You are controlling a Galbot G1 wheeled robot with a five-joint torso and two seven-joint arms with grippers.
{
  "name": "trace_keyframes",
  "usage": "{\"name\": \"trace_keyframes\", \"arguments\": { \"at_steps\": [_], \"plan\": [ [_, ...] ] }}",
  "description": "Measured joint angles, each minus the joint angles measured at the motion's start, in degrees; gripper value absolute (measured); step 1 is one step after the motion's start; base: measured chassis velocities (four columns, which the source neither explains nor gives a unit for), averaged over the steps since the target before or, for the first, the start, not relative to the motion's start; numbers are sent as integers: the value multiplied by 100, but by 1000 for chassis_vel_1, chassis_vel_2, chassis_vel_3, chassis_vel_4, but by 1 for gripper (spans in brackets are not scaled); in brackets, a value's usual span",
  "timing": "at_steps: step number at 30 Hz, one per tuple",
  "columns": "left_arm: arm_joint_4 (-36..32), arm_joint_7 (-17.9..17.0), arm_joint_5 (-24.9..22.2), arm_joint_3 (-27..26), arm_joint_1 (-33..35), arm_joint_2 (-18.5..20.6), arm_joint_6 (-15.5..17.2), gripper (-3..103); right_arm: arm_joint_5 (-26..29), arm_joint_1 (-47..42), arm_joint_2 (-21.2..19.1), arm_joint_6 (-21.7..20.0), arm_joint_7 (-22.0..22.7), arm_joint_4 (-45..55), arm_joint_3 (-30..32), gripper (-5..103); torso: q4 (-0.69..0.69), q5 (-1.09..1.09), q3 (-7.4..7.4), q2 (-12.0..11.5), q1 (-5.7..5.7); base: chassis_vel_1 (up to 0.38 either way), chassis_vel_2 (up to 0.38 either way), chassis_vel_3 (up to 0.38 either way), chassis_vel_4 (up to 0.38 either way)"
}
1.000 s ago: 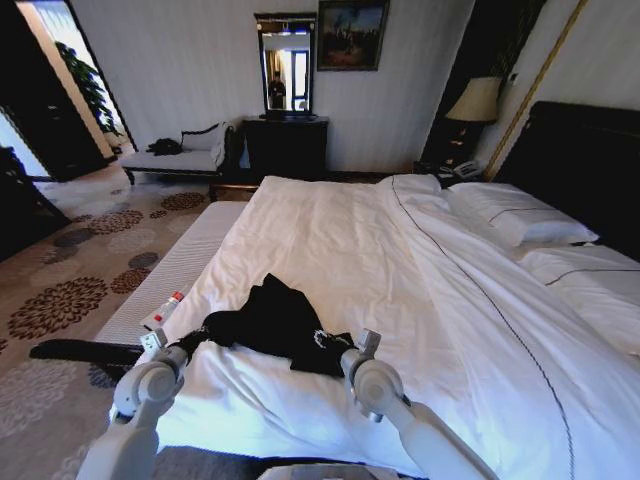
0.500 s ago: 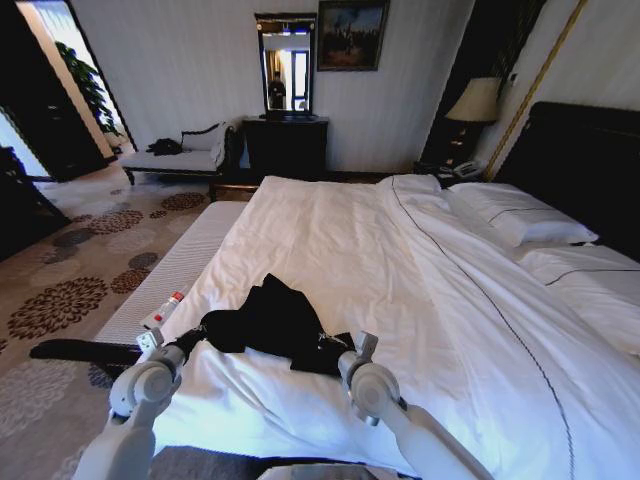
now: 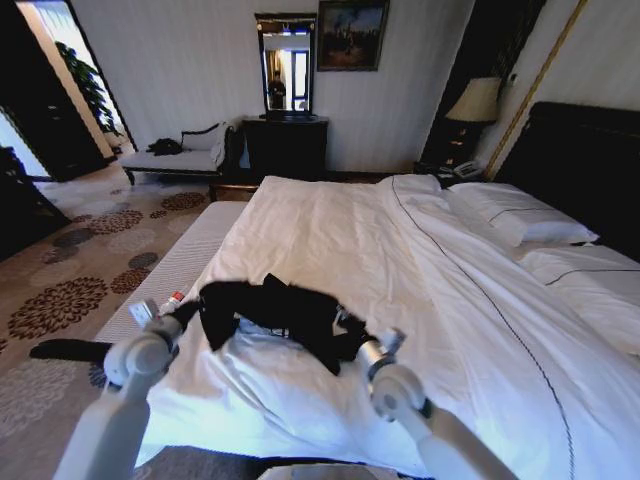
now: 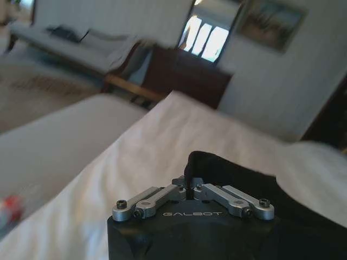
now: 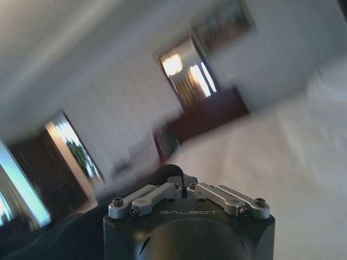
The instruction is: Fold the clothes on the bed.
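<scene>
The black T-shirt (image 3: 275,315) hangs stretched between both arms just above the near end of the bed (image 3: 400,260), at about 7 o'clock in the head view. It sags in the middle, its lower folds touching or nearly touching the white duvet (image 3: 330,240).

The left tool (image 3: 183,313) grips the shirt's end at 9 o'clock of the garment, near the bed's left edge; in the left wrist view the left tool (image 4: 191,189) has its fingers together, pinching a fold of black cloth (image 4: 227,170) that rises between them. The right tool (image 3: 362,340) holds the other end at 4 o'clock of the garment; in the right wrist view its fingers (image 5: 179,187) are closed with dark cloth behind them, though blur hides the pinch itself.

A small bottle with a red cap (image 3: 170,299) lies on the pale bench (image 3: 180,265) along the bed's left side, just beside the left tool. White pillows (image 3: 515,215) sit at 2 o'clock against the dark headboard (image 3: 590,165).
</scene>
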Motion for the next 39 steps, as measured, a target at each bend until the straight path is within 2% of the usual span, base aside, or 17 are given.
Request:
{"name": "trace_keyframes", "arguments": {
  "at_steps": [3,7,9,14,15,19,21,22,24,26,28,30,32,34,36,37,39],
  "plan": [
    [-365,-23,-404,-122,-272,253,-114,1,-13,-168,-215,408,-566,399,708,0,0,1,0,0,0,0,0,0,0],
    [-648,-51,-711,-272,-417,437,-217,1,51,-309,-359,606,-852,693,1214,0,0,1,0,0,0,0,0,0,0],
    [-958,-119,-1086,-488,-552,677,-304,1,128,-445,-513,764,-1121,1001,1701,0,0,0,0,0,0,0,0,0,0],
    [-1372,-251,-1769,-954,-716,1169,-378,1,517,-603,-738,813,-1187,1689,2265,0,0,-2,0,0,0,0,0,0,0],
    [-1372,-251,-1769,-954,-716,1169,-378,1,517,-603,-738,813,-1187,1689,2265,0,0,-2,0,0,0,0,0,0,0],
    [-1778,-382,-2974,-2054,-754,1817,-431,1,1026,-876,-952,791,-1138,1864,3210,0,1,0,-1,0,-1,0,0,0,0],
    [-1827,-393,-3143,-2263,-737,1906,-441,1,1172,-921,-994,783,-1128,1867,3414,0,1,1,-1,0,0,0,0,0,0],
    [-1909,-447,-3601,-2797,-679,2125,-465,1,1558,-1014,-1161,803,-1174,1865,4049,0,1,2,-1,0,0,0,0,0,0],
    [-1970,-485,-4185,-3349,-625,2348,-476,1,1722,-1089,-1397,818,-1198,1862,4725,0,1,1,-1,0,0,0,0,0,0],
    [-1975,-493,-4362,-3509,-617,2419,-480,1,1776,-1102,-1465,818,-1185,1863,4908,0,1,0,-1,0,-1,0,0,0,0],
    [-1940,-525,-4908,-4013,-599,2650,-492,1,2318,-1115,-1897,727,-977,1865,5977,0,1,0,-2,1,-1,0,0,0,0],
    [-1876,-575,-5169,-4169,-588,2729,-492,1,2681,-1115,-2161,539,-772,1865,6610,0,1,-1,-1,1,-1,0,0,0,0],
    [-1866,-602,-5235,-4169,-582,2729,-484,1,2740,-1115,-2205,478,-714,1866,6718,0,1,-2,-1,1,-1,0,0,0,0],
    [-1855,-773,-5251,-3778,-533,2570,-298,1,2733,-1201,-2257,61,-357,1862,6873,0,2,-2,-2,1,-1,0,0,0,0],
    [-1855,-835,-5142,-3547,-507,2484,-198,1,2619,-1251,-2205,-69,-242,1861,6770,0,1,-3,-2,1,-1,0,0,0,0],
    [-1854,-939,-4892,-3097,-429,2320,-19,1,2330,-1397,-2031,-379,70,1854,6373,0,0,-2,-1,1,-1,0,0,0,0],
    [-1789,-1077,-4521,-2372,-309,2100,224,1,2164,-1563,-1790,-730,523,1829,5682,0,0,1,-1,1,-1,0,0,0,0]
  ]
}}
